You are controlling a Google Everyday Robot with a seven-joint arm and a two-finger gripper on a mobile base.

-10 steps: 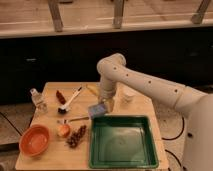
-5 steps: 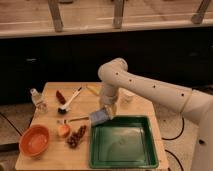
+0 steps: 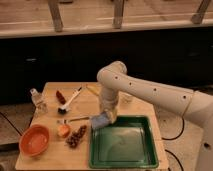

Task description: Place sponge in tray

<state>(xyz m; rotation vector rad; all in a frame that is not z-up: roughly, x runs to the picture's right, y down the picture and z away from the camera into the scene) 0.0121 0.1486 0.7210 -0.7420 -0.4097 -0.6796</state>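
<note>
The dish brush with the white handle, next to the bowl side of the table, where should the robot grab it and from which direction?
Grip the dish brush mid-handle, coming straight down from above. It lies flat on the table, its thin white handle angled up-right from the bristle head, with bare wood either side for the fingers. For now the gripper is shut on the sponge at the tray rim's upper-left corner.

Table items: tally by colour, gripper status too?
Green: 1, tray
Blue-grey: 1, sponge, held by the gripper over the tray's far-left corner
Orange: 2, bowl, small orange piece
White-handled: 1, dish brush
Clear: 2, bottle, cup
Reddish-brown: 2, cluster, red item
Yellow: 1, yellow item
Wooden-handled: 1, brush
Total: 11
</note>
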